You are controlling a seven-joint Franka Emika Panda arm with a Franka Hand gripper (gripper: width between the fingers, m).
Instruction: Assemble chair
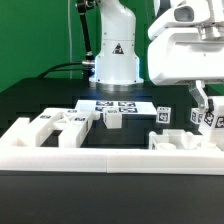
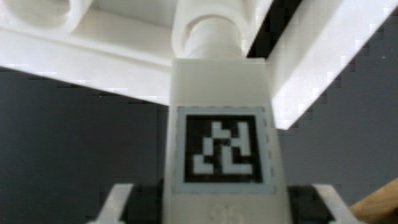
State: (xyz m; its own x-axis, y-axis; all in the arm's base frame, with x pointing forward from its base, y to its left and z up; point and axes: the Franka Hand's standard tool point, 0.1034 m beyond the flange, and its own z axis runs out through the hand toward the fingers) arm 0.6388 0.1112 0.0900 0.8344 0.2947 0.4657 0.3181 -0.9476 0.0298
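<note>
Plastic, chunky and matte white, makes up every loose chair part on the black tabletop (image 1: 30, 100). The tool (image 1: 203, 104) is closed narrow on one of them, a squared leg (image 1: 205, 118), and holds it at the exterior view's right, behind the long low barrier wall (image 1: 100, 152). Whether the leg's lower end touches anything cannot be told.

In the wrist view the leg (image 2: 221, 100) runs straight away from the camera between the two fingers (image 2: 134, 205). It is flat-faced, carries a black-and-white square tag on the face toward the lens, and ends in a rounded, peg-like tip. The white surfaces beyond the tip are too blurred to name.

At the exterior view's left, notched blocks (image 1: 45, 125) with square cut-outs lie close together, just behind the wall. A small tagged block (image 1: 113, 118) sits just in front of the thin, flat marker board (image 1: 120, 103). A tagged cube (image 1: 160, 113) stands apart to the right of it. More blocky parts (image 1: 180, 140) lie low beside the wall, beneath the tool. The glossy, rounded arm base (image 1: 115, 55) stands behind the board, smooth against the parts' dull finish.
</note>
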